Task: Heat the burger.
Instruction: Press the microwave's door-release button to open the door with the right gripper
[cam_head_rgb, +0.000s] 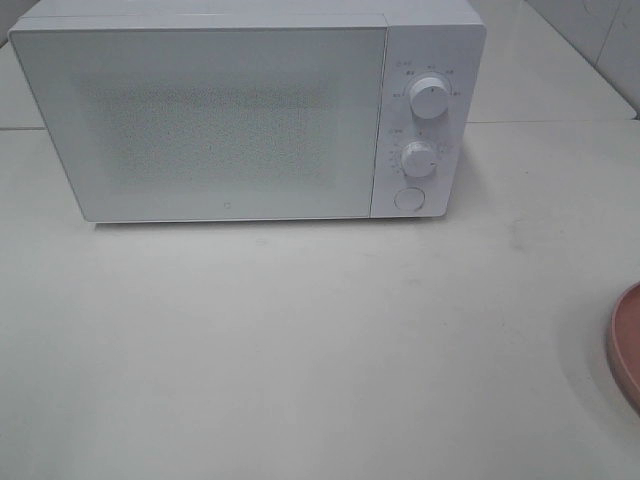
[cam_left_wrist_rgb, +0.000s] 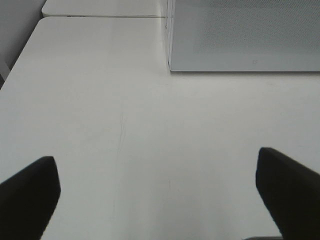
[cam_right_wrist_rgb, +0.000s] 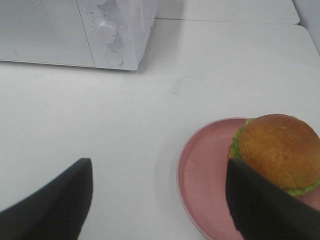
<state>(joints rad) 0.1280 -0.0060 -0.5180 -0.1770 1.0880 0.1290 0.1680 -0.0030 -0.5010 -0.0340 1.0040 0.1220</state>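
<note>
Closest in, on the left wrist camera, the left end effector (cam_left_wrist_rgb: 156, 157) has its two dark fingers (cam_left_wrist_rgb: 30, 192) spread wide, with only pale surface (cam_left_wrist_rgb: 150, 115) showing between them.

Over on the right wrist camera, the right end effector (cam_right_wrist_rgb: 160, 162) is only part open, gripping nothing. One of its fingers (cam_right_wrist_rgb: 260, 205) hangs over the near part of the pink plate (cam_right_wrist_rgb: 205, 175), and in this view it overlaps the lower edge of the burger (cam_right_wrist_rgb: 277, 150). Whether it touches the bun I cannot tell.

The burger sits upright on that plate, toward the side away from the microwave (cam_head_rgb: 230, 110). Its glossy brown bun is on top and green lettuce peeks out at the rim. From the high camera only a sliver of the plate shows at the right edge, the burger is out of that view, and neither arm shows there.

Beyond the plate there is an open stretch of white surface, lightly scuffed.

At the back stands the white microwave, well apart from the plate. Its door (cam_head_rgb: 200, 120) is closed flat. On the control panel to the door's right are an upper dial (cam_head_rgb: 429, 101), a lower dial (cam_head_rgb: 418, 159) and a round button (cam_head_rgb: 408, 199) beneath them.
</note>
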